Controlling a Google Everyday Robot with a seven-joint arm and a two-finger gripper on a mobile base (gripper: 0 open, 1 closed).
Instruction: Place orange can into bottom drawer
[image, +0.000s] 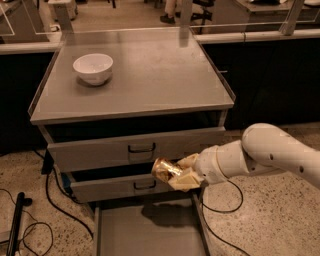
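The orange can (164, 169) is shiny golden-orange and lies sideways in my gripper (181, 173), which is shut on it. The gripper reaches in from the right on a white arm (265, 155). It holds the can in the air in front of the middle drawer (132, 186), above the bottom drawer (149, 232). The bottom drawer is pulled out, wide and shallow, with a bare grey floor; the can's shadow falls on its back part.
A white bowl (93, 68) stands on the cabinet top (150, 80) at the back left. The top drawer (140, 148) with a dark handle is slightly open. Black cables (30, 225) lie on the speckled floor at left and right.
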